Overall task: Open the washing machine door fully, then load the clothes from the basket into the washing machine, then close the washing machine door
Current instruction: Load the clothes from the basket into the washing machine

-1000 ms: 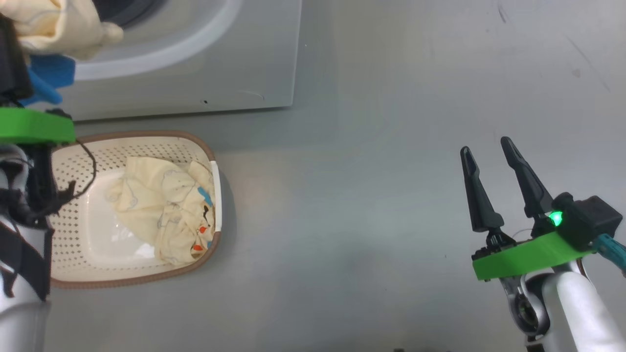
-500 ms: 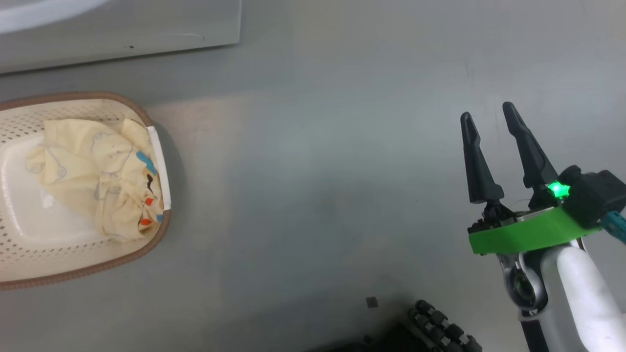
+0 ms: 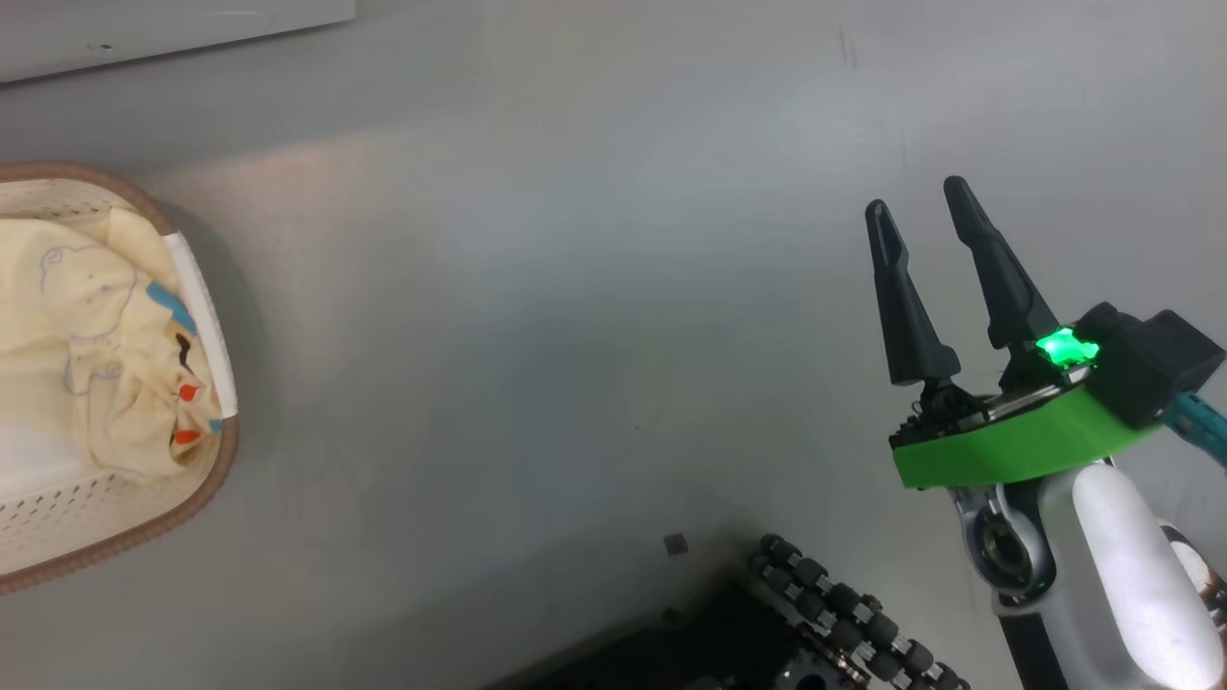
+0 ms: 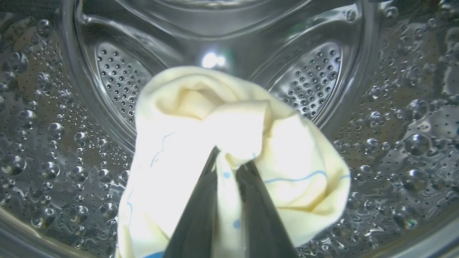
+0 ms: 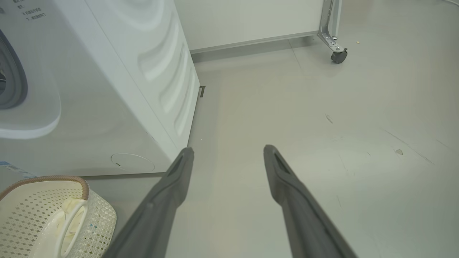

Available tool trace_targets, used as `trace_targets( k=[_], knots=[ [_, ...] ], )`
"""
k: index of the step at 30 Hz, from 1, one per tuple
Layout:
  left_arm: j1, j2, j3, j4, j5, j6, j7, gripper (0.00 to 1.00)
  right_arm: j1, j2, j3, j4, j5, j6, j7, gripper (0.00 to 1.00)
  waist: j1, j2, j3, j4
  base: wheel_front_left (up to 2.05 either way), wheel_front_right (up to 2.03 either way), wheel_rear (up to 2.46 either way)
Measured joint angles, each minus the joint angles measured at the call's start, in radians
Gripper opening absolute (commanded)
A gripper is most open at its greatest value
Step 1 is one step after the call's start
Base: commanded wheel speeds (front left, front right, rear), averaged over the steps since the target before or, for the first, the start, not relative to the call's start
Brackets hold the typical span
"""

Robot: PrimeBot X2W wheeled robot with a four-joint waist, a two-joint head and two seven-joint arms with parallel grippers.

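**Student:** Head view: what does it show?

**Instructor:** The basket (image 3: 213,471) lies at 9 o'clock, with the remaining clothes (image 3: 96,355) heaped against its right wall. The right gripper (image 3: 918,195) stands at 3 o'clock. Its jaws are wide apart and empty, and its fingers point toward 12 over the bare floor (image 3: 575,335). It is well apart from the basket. A corner of the washing machine (image 3: 144,29) shows at 11 o'clock.

**Student:** Left wrist view?

**Instructor:** The left gripper (image 4: 231,159) rises from 6 o'clock. Its jaws are pinched on a fold of a cream garment (image 4: 179,143), which bulges toward 12 and drapes down to 7 and 4. The steel drum (image 4: 122,82) surrounds it, with the back wall at 12. The garment therefore hangs inside the machine, straight ahead along the fingers' axis.

**Student:** Right wrist view?

**Instructor:** The right gripper's fingers are spread with nothing between them. The washing machine lies at 10 o'clock and the basket at 8, just in front of the machine.

**Student:** Which relation governs the coming move?

**Instructor:** Probably that the garment is within the drum. If so, parting the left jaws should drop it there. For the clothes left in the basket, the left arm looks to be the nearer one, since the basket lies on that side.
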Motion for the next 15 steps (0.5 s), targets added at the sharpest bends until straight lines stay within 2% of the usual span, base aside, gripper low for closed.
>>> trace_targets(
  k=[4,15],
  knots=[
    [-0.047,0.024,-0.027,0.06,0.01,0.0,-0.005,0.0,-0.016,0.0,0.006,0.002,0.016,0.0,0.0,1.0,0.0,0.0,0.013,-0.024,0.0,0.0,0.0],
    [-0.118,0.026,-0.078,0.22,0.017,-0.003,-0.037,0.0,-0.024,0.0,0.026,0.015,0.024,0.0,0.0,1.0,-0.0001,0.0001,0.021,-0.036,0.0,0.0,0.0]
  ],
)
